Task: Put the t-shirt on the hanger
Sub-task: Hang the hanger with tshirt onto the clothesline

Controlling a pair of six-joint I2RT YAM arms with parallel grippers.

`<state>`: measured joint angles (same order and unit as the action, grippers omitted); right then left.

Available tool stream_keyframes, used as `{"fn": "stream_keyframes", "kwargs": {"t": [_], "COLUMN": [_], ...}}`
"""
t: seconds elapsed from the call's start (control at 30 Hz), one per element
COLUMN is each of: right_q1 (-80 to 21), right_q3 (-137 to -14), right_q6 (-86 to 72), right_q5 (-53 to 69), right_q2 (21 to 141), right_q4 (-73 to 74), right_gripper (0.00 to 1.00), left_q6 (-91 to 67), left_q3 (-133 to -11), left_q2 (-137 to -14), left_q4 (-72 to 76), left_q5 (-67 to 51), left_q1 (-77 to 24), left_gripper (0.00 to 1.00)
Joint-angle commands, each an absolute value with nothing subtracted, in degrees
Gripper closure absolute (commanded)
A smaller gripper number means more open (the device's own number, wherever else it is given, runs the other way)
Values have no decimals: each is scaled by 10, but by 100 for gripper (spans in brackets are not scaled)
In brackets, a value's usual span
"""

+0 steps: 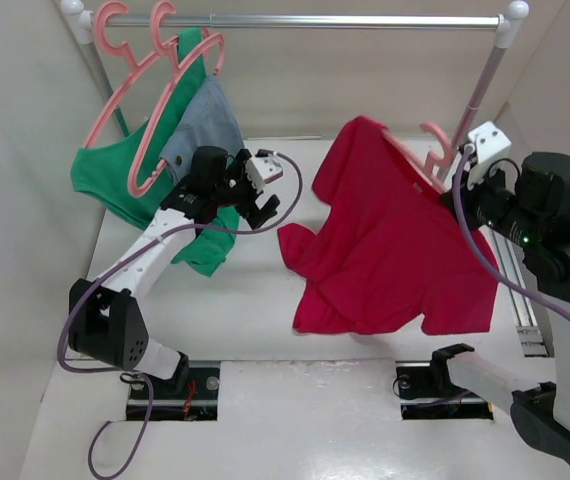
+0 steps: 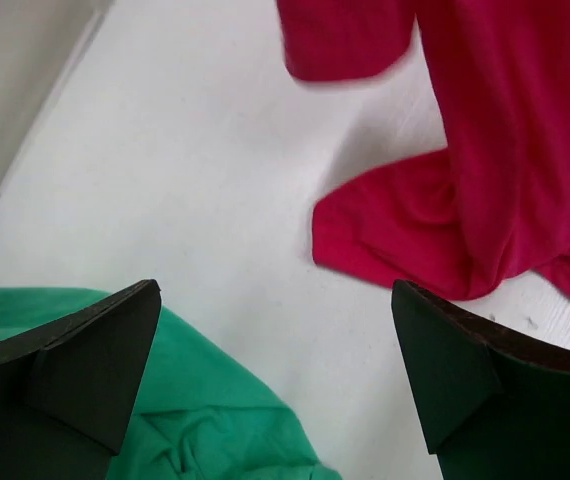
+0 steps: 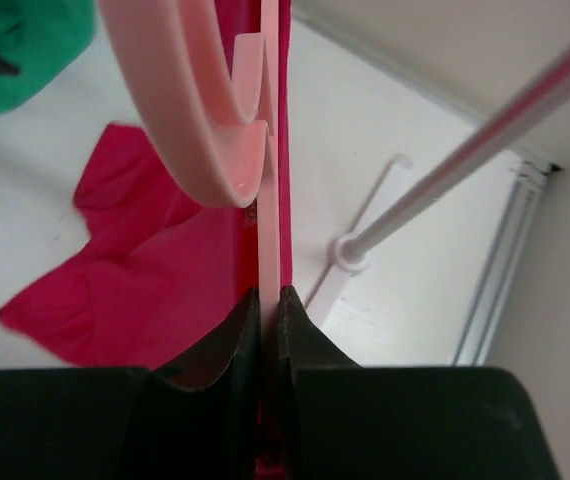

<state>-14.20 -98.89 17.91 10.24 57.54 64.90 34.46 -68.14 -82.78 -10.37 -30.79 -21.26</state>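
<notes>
Open room: the white desk [image 1: 245,300] is boxed in by pale walls on the left, far and right sides. A metal track [image 1: 520,300] runs along its right edge. A clothes rail [image 1: 315,19] spans the far side overhead, and its slanted right post [image 1: 480,85] comes down just beside the right arm. The widest bare stretch lies in the middle, between the green garment [image 1: 115,180] on the left and the t-shirt [image 1: 385,250] on the right.

Left arm: it rises from the near-left base toward the far side. The left gripper [image 1: 270,190] is held above the desk, just below the two pink hangers [image 1: 130,60] on the rail, which carry the green garment and a grey-blue denim piece [image 1: 205,120]. Its fingers [image 2: 85,360] stand wide apart with nothing between them.

Right arm: it is raised at the right edge with the wrist turned left. The right gripper [image 3: 268,310] has its fingers pressed together on a thin bar of the hanger [image 1: 413,165], just below the curled hook.

T-shirt: crimson, plain and creased. Its upper part is lifted at the hanger's left end, and one pink hanger arm shows along its top edge. The body slopes down toward the near side. A sleeve and the hem rest in folds on the desk, right of centre. Whether the frame passes through the neck opening cannot be told.
</notes>
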Motion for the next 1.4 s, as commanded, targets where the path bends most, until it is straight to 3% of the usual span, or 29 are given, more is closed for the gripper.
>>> {"fn": "stream_keyframes", "kwargs": {"t": [0.0,0.53,0.87,1.37], "right_q1": [-138,-138,-127,-101], "right_q3": [-1055,-1230,-1230,-1074], "right_q6": [116,139,139,91], "right_q5": [-37,-120,-127,-74], "right_q2": [586,739,810,786], "right_q4": [531,363,296,256], "right_gripper": [100,100,100,100], "left_q6": [294,301,301,301], "left_q3": [-722,-680,-648,-629], "left_q2": [-821,-794,-773,-761], "left_q4": [-106,-118,-106,-101], "left_q5": [-332,-332,-332,-332], "left_q1": [-223,-247,-247,-247], "left_gripper": [0,0,0,0]}}
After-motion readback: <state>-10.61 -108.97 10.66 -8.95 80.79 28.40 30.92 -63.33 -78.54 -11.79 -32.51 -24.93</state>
